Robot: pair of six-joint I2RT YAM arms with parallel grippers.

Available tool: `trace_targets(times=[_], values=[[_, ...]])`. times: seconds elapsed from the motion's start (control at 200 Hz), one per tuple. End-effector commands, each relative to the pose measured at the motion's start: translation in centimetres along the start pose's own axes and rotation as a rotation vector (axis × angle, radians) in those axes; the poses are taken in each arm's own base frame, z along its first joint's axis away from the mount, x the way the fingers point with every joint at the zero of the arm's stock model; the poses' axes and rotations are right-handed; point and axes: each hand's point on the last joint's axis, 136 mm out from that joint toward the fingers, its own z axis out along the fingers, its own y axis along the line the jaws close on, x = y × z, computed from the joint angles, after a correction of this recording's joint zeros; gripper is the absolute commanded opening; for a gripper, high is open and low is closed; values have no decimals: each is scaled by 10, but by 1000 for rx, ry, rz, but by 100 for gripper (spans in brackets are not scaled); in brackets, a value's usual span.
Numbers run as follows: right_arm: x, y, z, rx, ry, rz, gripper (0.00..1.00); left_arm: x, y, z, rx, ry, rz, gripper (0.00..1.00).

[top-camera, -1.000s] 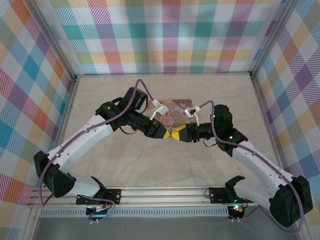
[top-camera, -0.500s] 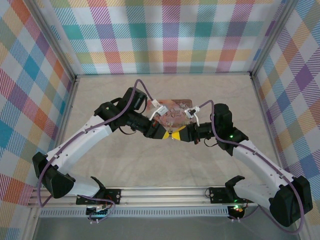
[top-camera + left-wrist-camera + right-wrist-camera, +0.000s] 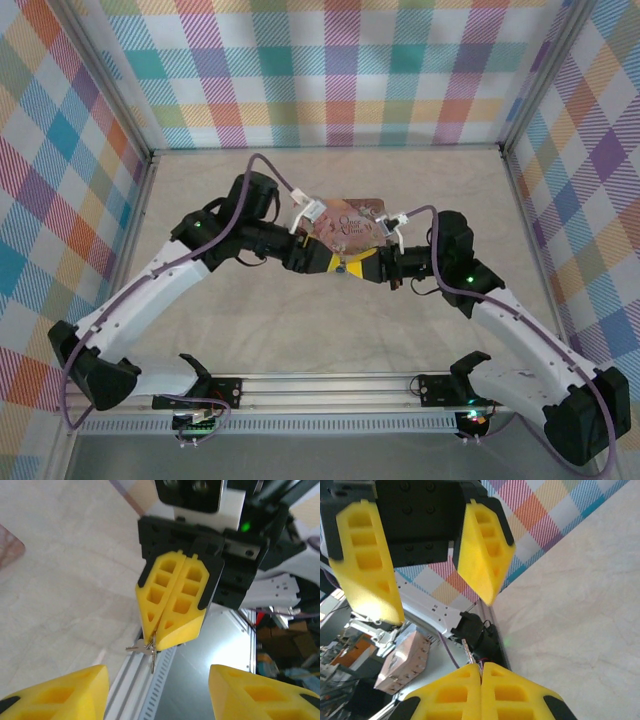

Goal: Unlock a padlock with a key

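My right gripper is shut on the key, a thin metal sliver that hangs from its closed yellow fingertips with a second small key beside it. In the right wrist view the key pokes up from between the pressed fingers of the right gripper. My left gripper faces it tip to tip and is open. Its fingers stand wide on either side of the key without touching it. The padlock is out of view.
A pink illustrated tin box lies on the table just behind the two grippers, and one corner of the tin box shows in the left wrist view. The aluminium rail runs along the near edge. Plaid walls enclose the table.
My left gripper has opened from shut, and the key stays pinched in the right gripper. The left gripper has risen slightly.
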Motion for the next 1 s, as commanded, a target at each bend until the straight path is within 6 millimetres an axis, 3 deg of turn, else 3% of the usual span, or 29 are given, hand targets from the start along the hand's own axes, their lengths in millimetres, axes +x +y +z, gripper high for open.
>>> trace_targets(times=[0.0,0.25,0.355,0.645,0.995], values=[[-1,-9,-1,61,-33,-49,0,-17,6,-11,-42,-101,-19,57],[-14,-31,-7,205,-121,-51,0,-25,46,-9,-176,-225,-134,63],[-18,-50,-13,316,-154,-35,0,-23,78,-6,-291,-280,-214,67],[-25,-86,-42,580,-240,-35,0,7,154,-1,-539,-344,-389,73],[-28,-106,-68,734,-289,-12,0,17,183,-12,-666,-401,-430,90]])
